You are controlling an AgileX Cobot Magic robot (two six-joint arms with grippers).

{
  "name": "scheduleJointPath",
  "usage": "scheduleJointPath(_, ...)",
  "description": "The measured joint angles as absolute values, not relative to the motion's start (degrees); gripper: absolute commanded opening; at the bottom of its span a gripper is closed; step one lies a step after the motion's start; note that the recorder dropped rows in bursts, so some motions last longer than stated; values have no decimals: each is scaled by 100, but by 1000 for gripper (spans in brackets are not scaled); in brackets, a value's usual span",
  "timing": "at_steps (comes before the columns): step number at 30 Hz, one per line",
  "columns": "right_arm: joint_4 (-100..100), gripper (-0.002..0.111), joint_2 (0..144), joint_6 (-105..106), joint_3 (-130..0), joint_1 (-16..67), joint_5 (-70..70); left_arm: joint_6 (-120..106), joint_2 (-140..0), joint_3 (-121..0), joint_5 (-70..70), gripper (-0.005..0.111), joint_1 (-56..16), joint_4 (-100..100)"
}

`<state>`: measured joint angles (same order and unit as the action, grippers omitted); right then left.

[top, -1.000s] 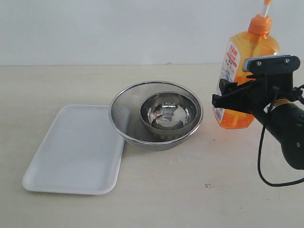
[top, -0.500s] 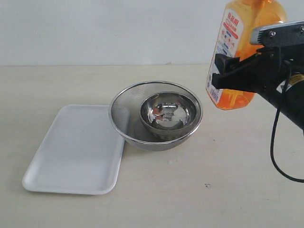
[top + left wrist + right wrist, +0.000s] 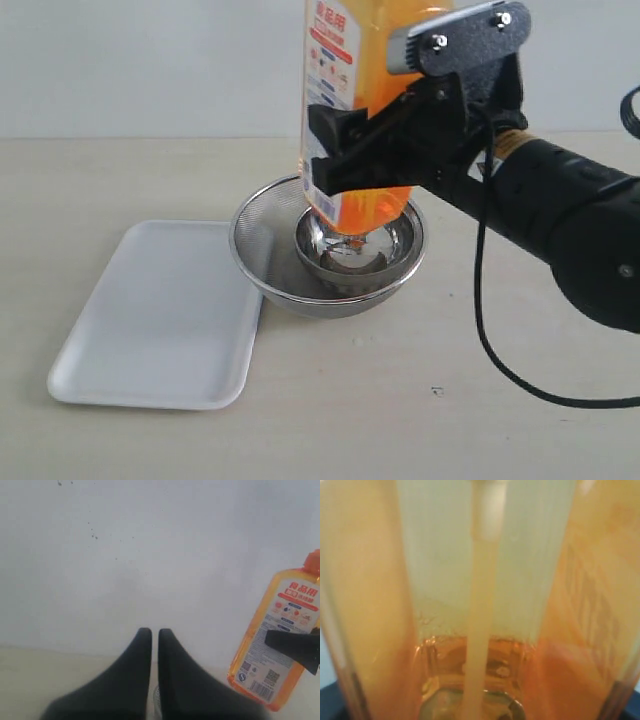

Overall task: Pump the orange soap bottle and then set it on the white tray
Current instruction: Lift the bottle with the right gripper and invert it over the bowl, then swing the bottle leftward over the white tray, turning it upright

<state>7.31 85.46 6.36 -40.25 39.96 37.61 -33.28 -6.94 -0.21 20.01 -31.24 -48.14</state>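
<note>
- Pale beige tabletop (image 3: 420,420) is stretching toward a plain white wall (image 3: 150,60).
- Right gripper (image 3: 375,150) is clamping the orange soap bottle (image 3: 340,70) around its body, with the jaws standing wide on either side of it.
- Orange soap bottle is hanging roughly upright, clear of the table. Its base is hovering over the small steel bowl (image 3: 398,245), and its top is running out of the exterior view.
- Small steel bowl is sitting inside the round mesh strainer (image 3: 260,255).
- White tray (image 3: 160,320) is lying flat on the table, just beside the strainer on the left arm's side.
- Left gripper (image 3: 151,650) is keeping its jaws pressed together, apart from the bottle.
</note>
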Motion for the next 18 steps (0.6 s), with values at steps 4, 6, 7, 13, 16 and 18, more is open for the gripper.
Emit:
scheduleJointPath(4, 818, 0, 8546, 680, -4435, 4282, 3546, -3400, -694, -21, 2023, 5, -3124, -4944)
scheduleJointPath(6, 839, 0, 8571, 717, -4626, 4462, 3472, -3413, -694, -21, 2023, 5, -3124, -4982)
scheduleJointPath(7, 854, 0, 8613, 744, -4741, 4554, 3443, -3413, -694, -21, 2023, 5, -3124, -4978)
scheduleJointPath(13, 901, 0, 9104, 913, -5409, 5049, 3311, -3451, -694, -21, 2023, 5, -3124, -4995)
scheduleJointPath(16, 983, 0, 9422, 988, -5681, 5163, 3254, -3461, -694, -21, 2023, 5, -3124, -4995)
scheduleJointPath(18, 1073, 0, 9637, 1001, -5859, 5216, 3209, -3461, -694, -21, 2012, 5, -3124, -5000)
